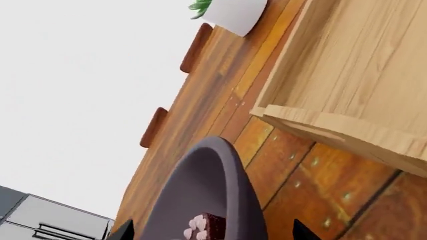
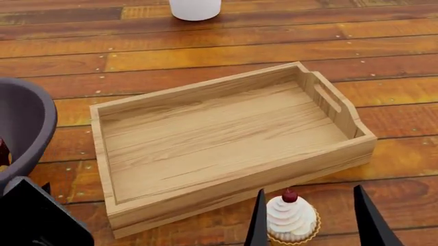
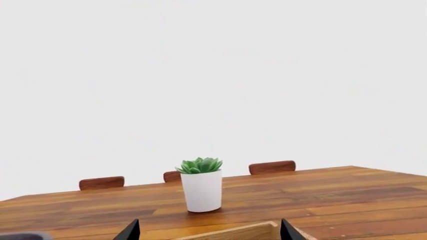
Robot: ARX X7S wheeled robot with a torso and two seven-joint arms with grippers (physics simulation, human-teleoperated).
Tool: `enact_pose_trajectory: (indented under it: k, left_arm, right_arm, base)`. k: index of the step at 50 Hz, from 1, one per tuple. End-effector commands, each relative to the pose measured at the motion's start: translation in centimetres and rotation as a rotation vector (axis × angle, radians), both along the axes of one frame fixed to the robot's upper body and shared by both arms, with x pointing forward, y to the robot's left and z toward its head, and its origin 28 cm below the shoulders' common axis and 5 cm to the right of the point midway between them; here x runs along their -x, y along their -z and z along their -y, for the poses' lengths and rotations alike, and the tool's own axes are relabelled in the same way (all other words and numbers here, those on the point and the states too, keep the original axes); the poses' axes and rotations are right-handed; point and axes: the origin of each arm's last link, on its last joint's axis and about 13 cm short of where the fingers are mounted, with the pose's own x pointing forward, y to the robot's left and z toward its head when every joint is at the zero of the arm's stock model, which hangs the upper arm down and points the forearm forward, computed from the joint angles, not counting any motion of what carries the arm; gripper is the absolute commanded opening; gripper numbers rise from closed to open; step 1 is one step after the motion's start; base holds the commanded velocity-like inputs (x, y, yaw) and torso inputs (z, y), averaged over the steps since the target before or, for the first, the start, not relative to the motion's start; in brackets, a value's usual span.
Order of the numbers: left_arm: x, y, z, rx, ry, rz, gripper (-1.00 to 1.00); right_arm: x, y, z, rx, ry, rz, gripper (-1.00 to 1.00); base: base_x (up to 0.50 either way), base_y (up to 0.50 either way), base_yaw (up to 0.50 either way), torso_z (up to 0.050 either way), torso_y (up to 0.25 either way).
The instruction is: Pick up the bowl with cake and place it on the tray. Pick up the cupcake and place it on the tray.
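Light wood fills your view: the tray (image 2: 226, 143) sits on the plank table (image 2: 205, 56) with nothing in it, so both placements are still ahead of you. To its left the dark grey bowl (image 1: 207, 195) holds the chocolate cake (image 1: 203, 227), and your left gripper (image 1: 210, 235) has its fingers spread either side of the bowl, not closed. Your right gripper (image 2: 308, 220) is open short of and above the cupcake (image 2: 291, 220), just in front of the tray's near wall.

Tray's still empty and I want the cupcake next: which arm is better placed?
Right. The right gripper has its jaws open near the cupcake, close to the tray; the left gripper is at the bowl.
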Motion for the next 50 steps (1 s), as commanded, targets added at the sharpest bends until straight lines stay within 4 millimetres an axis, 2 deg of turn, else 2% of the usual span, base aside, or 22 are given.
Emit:
enact_pose_trajectory:
  k: [1, 2, 6, 13, 21, 24, 35, 50]
  left_arm:
    - [-0.5, -0.6, 0.5, -0.206, 0.009, 0.032, 1.00]
    - [-1.3, -0.2, 0.7, -0.260, 0.045, -0.025, 1.00]
    - [-1.5, 1.2, 0.4, -0.283, 0.034, -0.135, 1.00]
    - [-1.5, 2.0, 0.1, -0.266, -0.005, -0.211, 1.00]
    - [-1.8, 2.3, -0.3, -0.245, -0.008, -0.226, 1.00]
    - [-2.2, 2.8, -0.5, -0.179, -0.008, -0.236, 1.00]
    - [-2.3, 2.4, -1.9, -0.108, -0.072, -0.245, 1.00]
    - [-2.6, 3.2, -2.2, -0.080, -0.080, -0.296, 1.00]
  right_arm:
    - [0.0, 0.1, 0.0, -0.005, -0.004, -0.001, 1.00]
    - [0.0, 0.3, 0.0, -0.012, -0.006, -0.002, 1.00]
    - [0.0, 0.3, 0.1, -0.013, -0.007, -0.001, 1.00]
    - [0.1, -0.1, 0.2, -0.019, -0.007, 0.008, 1.00]
    - [0.1, -0.1, 0.2, -0.026, -0.010, 0.009, 1.00]
    - [0.0, 0.0, 0.1, -0.026, -0.009, 0.006, 1.00]
    - [0.0, 0.1, -0.1, -0.021, -0.013, 0.002, 1.00]
    - [-0.1, 0.2, -0.2, -0.021, -0.014, -0.002, 1.00]
  base:
    - [0.00, 0.00, 0.00, 0.000, 0.000]
    - [0.00, 0.00, 0.00, 0.000, 0.000]
    - [0.00, 0.00, 0.00, 0.000, 0.000]
    - [0.00, 0.00, 0.00, 0.000, 0.000]
    - [0.00, 0.00, 0.00, 0.000, 0.000]
    - [0.00, 0.00, 0.00, 0.000, 0.000]
    - [0.00, 0.00, 0.00, 0.000, 0.000]
    - [0.00, 0.00, 0.00, -0.001, 0.000]
